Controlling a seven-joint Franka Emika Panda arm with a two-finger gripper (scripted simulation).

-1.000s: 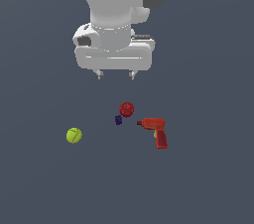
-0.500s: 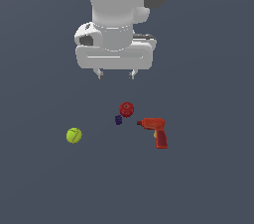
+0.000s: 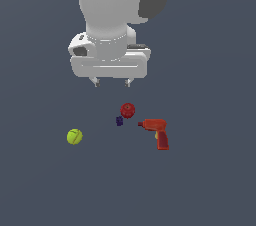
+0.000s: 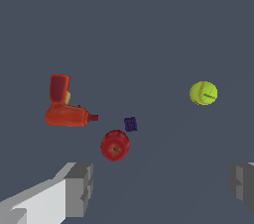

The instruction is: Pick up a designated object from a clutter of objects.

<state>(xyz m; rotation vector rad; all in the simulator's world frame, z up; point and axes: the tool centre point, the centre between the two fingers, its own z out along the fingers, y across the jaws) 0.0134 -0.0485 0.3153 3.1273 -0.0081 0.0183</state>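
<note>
Both pictures are evenly and softly lit, with a flat dark grey-blue ground. No cast shadows are seen under the small things below the gripper (image 3: 111, 83). The white arm (image 3: 115, 5) is shaded gently from bright to grey. Edges are slightly soft; no glare or edge distortion is noticed.

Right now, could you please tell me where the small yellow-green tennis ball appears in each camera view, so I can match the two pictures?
Exterior view: the small yellow-green tennis ball lies alone toward the exterior view's left, apart from the other items.
Wrist view: the ball sits clear of the group, on the far side of it from the red pistol-shaped drill.
Shared landmark: the tiny dark purple lump beside the red apple-like ball.
</note>
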